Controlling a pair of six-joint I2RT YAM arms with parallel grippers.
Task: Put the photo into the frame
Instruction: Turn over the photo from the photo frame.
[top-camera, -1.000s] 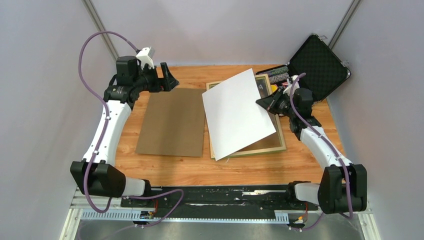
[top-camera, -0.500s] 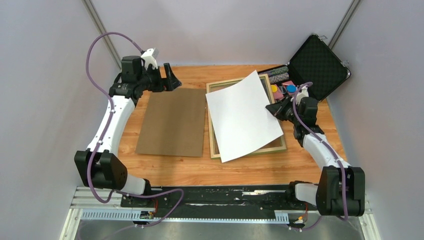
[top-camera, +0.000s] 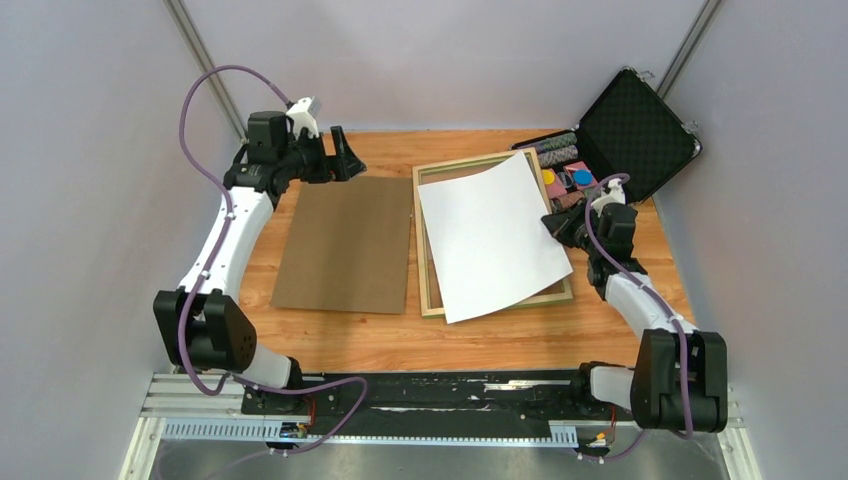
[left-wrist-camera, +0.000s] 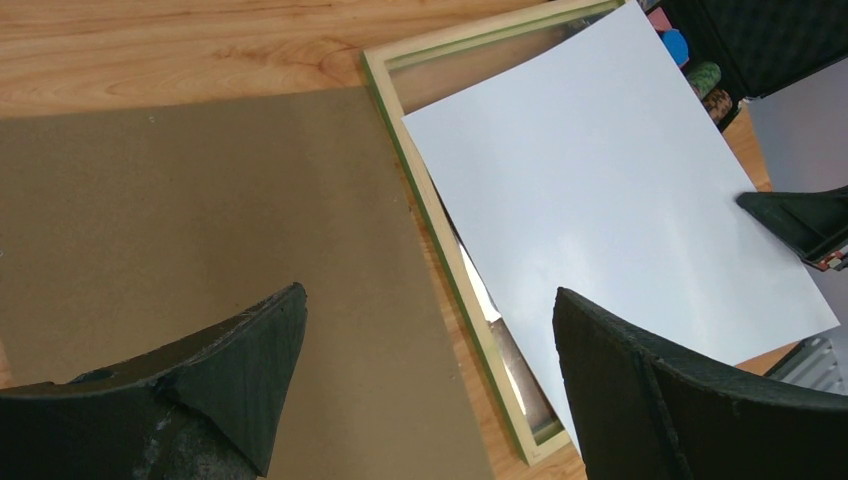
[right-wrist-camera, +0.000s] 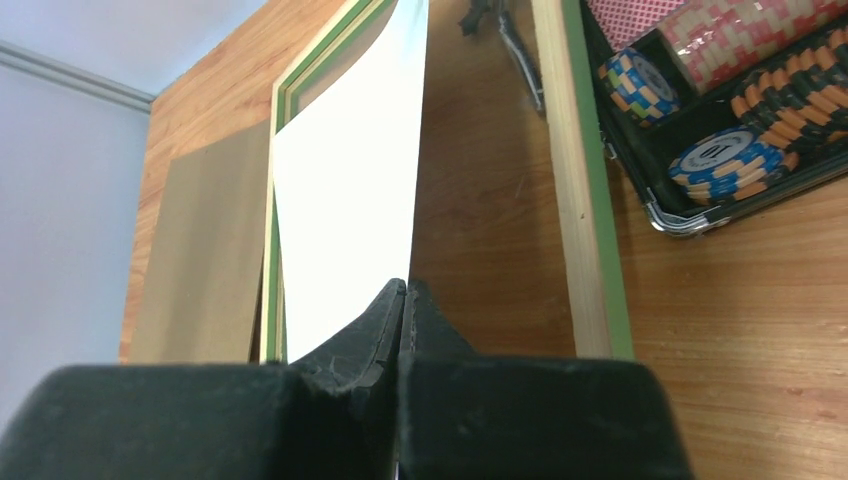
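Observation:
The photo (top-camera: 490, 235) shows its plain white back and lies slanted over the frame (top-camera: 424, 255), its near corner jutting past the frame's front rail. My right gripper (top-camera: 553, 222) is shut on the photo's right edge; in the right wrist view the fingertips (right-wrist-camera: 404, 285) pinch the sheet (right-wrist-camera: 350, 180) edge-on. The frame lies flat with pale wood up and green sides (right-wrist-camera: 580, 180). My left gripper (top-camera: 342, 158) hangs open at the back left, above the board's far corner, holding nothing. In the left wrist view it (left-wrist-camera: 430, 292) looks down on the photo (left-wrist-camera: 600, 170) and the frame's left rail (left-wrist-camera: 418, 195).
A plain brown backing board (top-camera: 345, 245) lies flat left of the frame, almost touching it (left-wrist-camera: 200, 220). An open black case (top-camera: 630, 135) with poker chips (right-wrist-camera: 720, 100) stands at the back right, close behind my right gripper. Grey walls close in both sides.
My right gripper has drawn the photo to the right and lowered it, but it still lies slanted over the frame. The left arm has shifted slightly, its gripper still open.

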